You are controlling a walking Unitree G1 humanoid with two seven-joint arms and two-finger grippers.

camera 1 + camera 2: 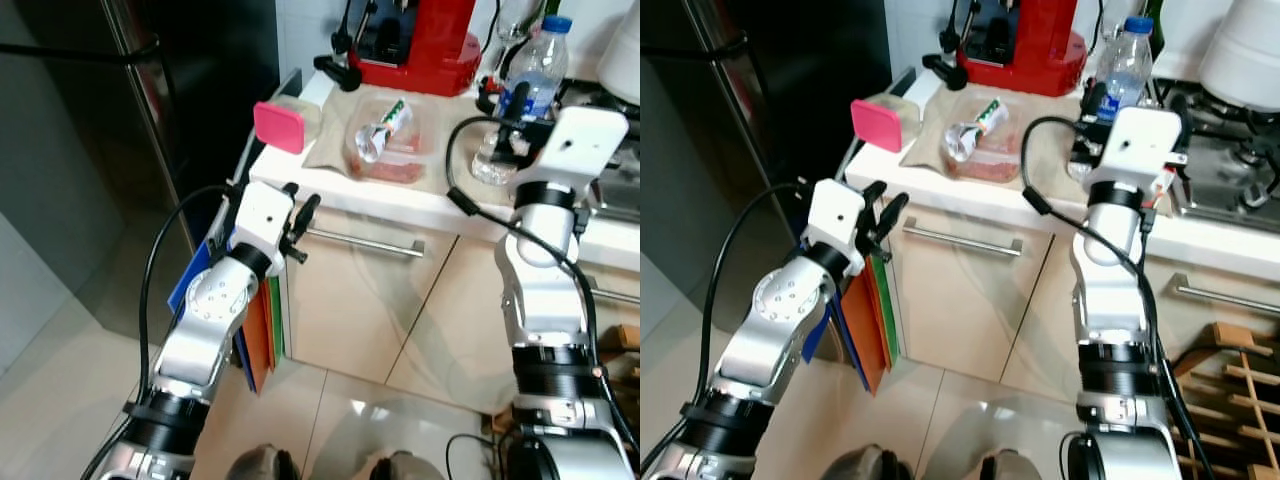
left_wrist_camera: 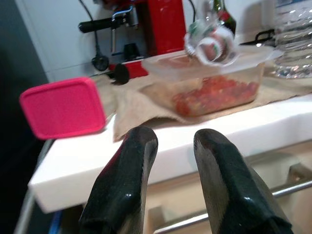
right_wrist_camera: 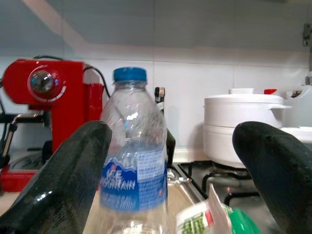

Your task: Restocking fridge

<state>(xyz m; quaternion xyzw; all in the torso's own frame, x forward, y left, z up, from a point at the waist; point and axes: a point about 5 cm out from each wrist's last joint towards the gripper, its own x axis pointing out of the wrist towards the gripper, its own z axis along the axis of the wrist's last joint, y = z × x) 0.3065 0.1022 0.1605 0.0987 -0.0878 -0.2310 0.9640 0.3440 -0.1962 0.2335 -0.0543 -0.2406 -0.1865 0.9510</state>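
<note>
So, current state, item by item:

water bottle (image 3: pixel 132 156): clear plastic, blue cap, blue label, upright on the white counter (image 1: pixel 400 195) near its right end, just right of the red espresso machine (image 1: pixel 420 40).
right gripper (image 3: pixel 170 180): raised well above the counter, fingers spread wide, one on each side of the bottle in the right wrist view; contact cannot be told, nothing gripped.
food container (image 1: pixel 392 140): clear plastic tub with reddish food, lying on a beige cloth (image 1: pixel 335 145) mid-counter, left of the bottle; a small crumpled wrapper or cup (image 1: pixel 375 135) sits on top of it.
pink-lid container (image 1: pixel 283 125): at the left corner of the counter, tipped so the pink lid faces out, beside the cloth.
left gripper (image 2: pixel 170 161): just above counter height, pointing about level toward the counter, fingers a narrow gap apart, empty; pink lid and tub show beyond the tips.
drawer handle (image 1: pixel 365 243): metal bar on the beige cabinet front under the counter, right of the left gripper.
fridge (image 1: pixel 130 100): dark door with a long metal handle, left of the counter, closed.
boards or folders (image 1: pixel 262 340): blue, orange and green, standing on edge between fridge and cabinet, behind the left arm.
white pot (image 3: pixel 243 124): lidded, on the gas hob at the far right, behind the bottle.
floor (image 1: pixel 60 390): pale glossy tile.
</note>
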